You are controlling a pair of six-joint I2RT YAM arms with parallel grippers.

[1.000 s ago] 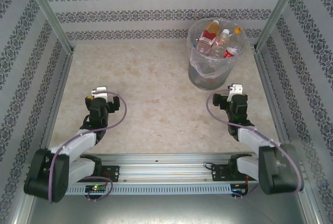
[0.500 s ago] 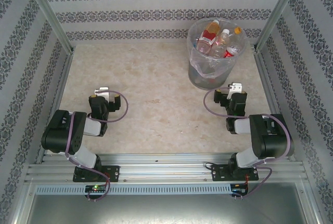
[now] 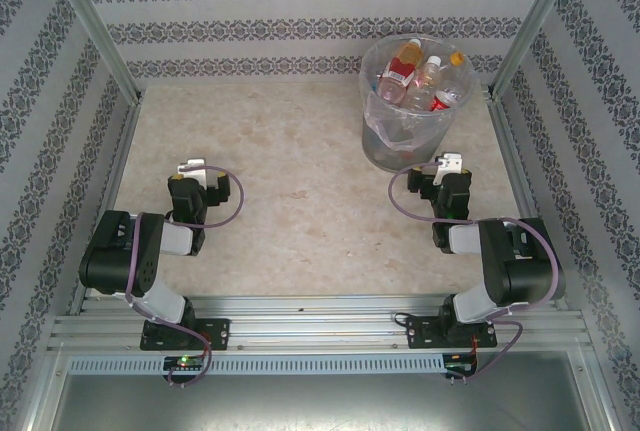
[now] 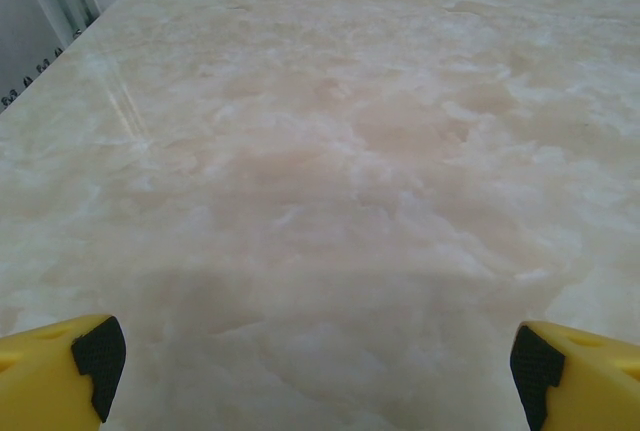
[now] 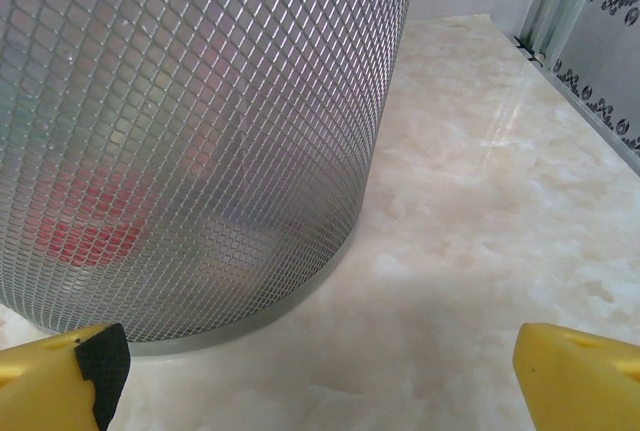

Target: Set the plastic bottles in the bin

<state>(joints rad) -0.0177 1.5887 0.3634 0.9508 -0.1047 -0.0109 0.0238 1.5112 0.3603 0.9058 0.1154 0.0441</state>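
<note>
The bin (image 3: 415, 136) stands at the far right of the table, a clear liner over its rim. Several plastic bottles (image 3: 405, 66) with red labels and coloured caps lie piled inside it. My right gripper (image 3: 450, 164) sits low just in front of the bin, open and empty. In the right wrist view the bin's mesh-patterned wall (image 5: 200, 101) looms close ahead of the right gripper (image 5: 320, 371), a red label (image 5: 90, 221) showing through it. My left gripper (image 3: 192, 169) rests low at the left, open over bare table; the left gripper (image 4: 315, 366) has nothing between its yellow fingers (image 4: 95, 351).
The marble-look table (image 3: 300, 171) is walled by patterned panels and metal posts (image 3: 95, 36) at the corners. An aluminium rail (image 3: 320, 316) carrying the arm bases runs along the near edge.
Both arms have shifted, their elbows now further forward and lower. The grippers stayed low and crept slightly toward the far side. Both remain open.
</note>
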